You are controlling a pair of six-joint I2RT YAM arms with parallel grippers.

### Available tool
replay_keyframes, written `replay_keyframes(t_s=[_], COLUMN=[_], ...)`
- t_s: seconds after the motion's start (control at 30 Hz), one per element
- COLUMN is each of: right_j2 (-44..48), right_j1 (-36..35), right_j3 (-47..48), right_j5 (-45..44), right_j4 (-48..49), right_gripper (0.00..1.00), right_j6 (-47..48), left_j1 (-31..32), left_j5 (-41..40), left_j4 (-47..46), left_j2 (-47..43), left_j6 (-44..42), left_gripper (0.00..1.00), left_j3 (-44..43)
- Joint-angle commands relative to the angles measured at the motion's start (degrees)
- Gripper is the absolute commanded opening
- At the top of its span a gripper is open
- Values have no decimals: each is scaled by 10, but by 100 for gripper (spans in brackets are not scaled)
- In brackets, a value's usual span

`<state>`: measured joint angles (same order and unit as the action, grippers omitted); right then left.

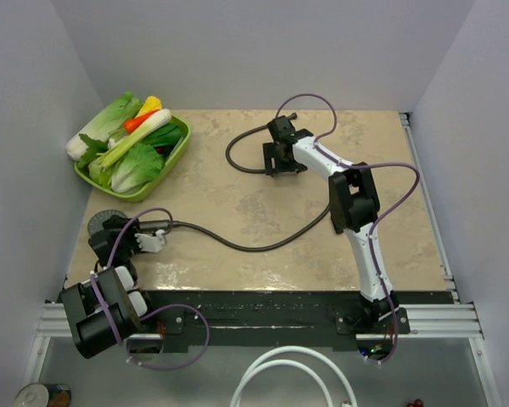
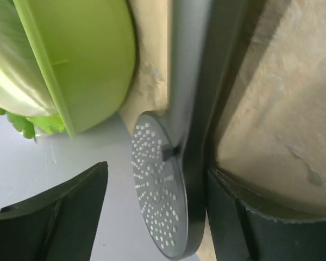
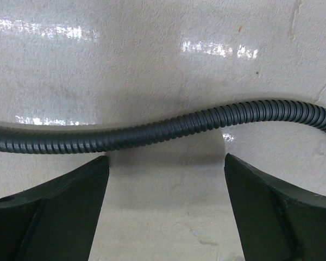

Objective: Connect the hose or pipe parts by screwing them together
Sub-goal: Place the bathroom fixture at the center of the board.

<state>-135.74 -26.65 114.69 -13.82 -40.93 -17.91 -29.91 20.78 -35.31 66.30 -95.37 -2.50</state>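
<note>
Hose (image 3: 163,128) lies crosswise just ahead of the right gripper (image 3: 165,157), whose jaws are spread and empty; the left gripper (image 2: 157,166), also spread, straddles the shower-head disc (image 2: 152,209).

Robot test cell, lab-type: plain pale walls (image 1: 263,51) box in a marble-look tabletop (image 1: 263,203). Left arm (image 1: 102,309) and right arm (image 1: 356,212) are bolted to an aluminium rail (image 1: 433,320) at frame bottom. Green tray (image 1: 180,146) of vegetables (image 1: 123,127), upper left.
</note>
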Motion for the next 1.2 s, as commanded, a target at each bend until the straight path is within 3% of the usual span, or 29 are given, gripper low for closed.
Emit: replay_keyframes(t_s=[0.0,0.13,0.27,0.47,0.6,1.17], right_j2=[22,53,69,-15,-56,22], right_j1=[0,0,0,0,0,-30], right_j3=[-1,-10,16,150,180,-71], right_j5=[16,39,46,38,24,52], right_j4=[4,40,67,6,-12,73], right_gripper=[91,89,83,80,78,65], right_j6=[-25,-29,-26,-27,-27,-35], left_j1=[-7,-7,-8,-9,-9,-8], left_j5=[-15,-9,16,96,117,253], left_j4=[42,117,292,545,625,827], left_j2=[-27,-77,-118,-123,-124,-106], left_j6=[48,78,148,208,234,413], left_gripper=[77,82,83,86,86,92], left_j3=[-29,-68,-147,-297,-369,-587])
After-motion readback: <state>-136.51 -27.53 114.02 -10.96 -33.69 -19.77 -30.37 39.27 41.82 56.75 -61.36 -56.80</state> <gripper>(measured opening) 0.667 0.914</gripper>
